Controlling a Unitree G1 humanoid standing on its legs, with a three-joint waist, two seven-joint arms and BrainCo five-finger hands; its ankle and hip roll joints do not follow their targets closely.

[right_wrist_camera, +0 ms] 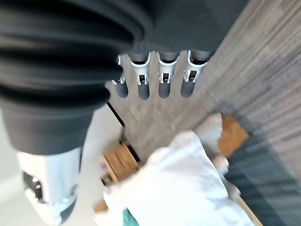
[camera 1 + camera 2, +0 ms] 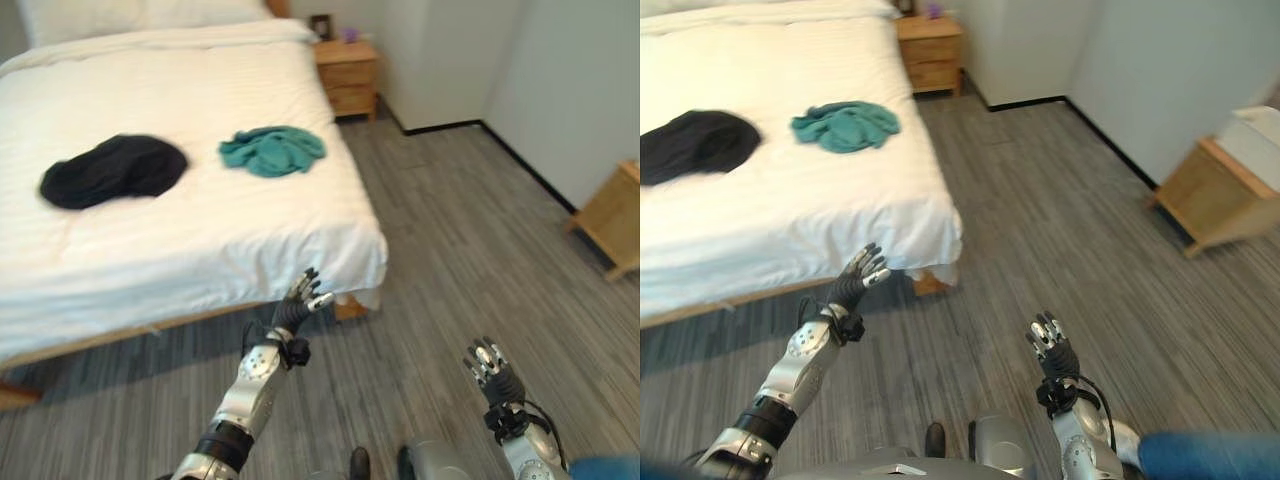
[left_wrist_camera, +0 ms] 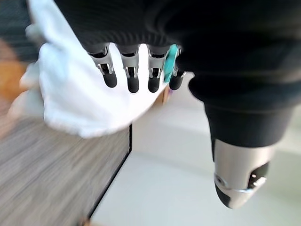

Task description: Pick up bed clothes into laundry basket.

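Two garments lie on the white bed [image 2: 200, 230]: a crumpled teal one [image 2: 273, 150] near the bed's right side and a black one [image 2: 113, 169] to its left. My left hand [image 2: 297, 306] is raised in front of the bed's near right corner, open, fingers straight, holding nothing. Lower right over the floor is my right hand [image 2: 491, 367], also open and empty. In the left wrist view the straight fingers [image 3: 133, 75] point at the bed corner [image 3: 75, 89], with a sliver of the teal garment [image 3: 172, 55] past them. The right wrist view has its fingers [image 1: 164, 80] straight above the floor.
A wooden nightstand [image 2: 347, 73] stands at the bed's far right corner. Another low wooden cabinet [image 2: 612, 217] sits by the right wall. Grey plank floor [image 2: 460, 250] spreads right of the bed, bounded by white walls with a dark baseboard.
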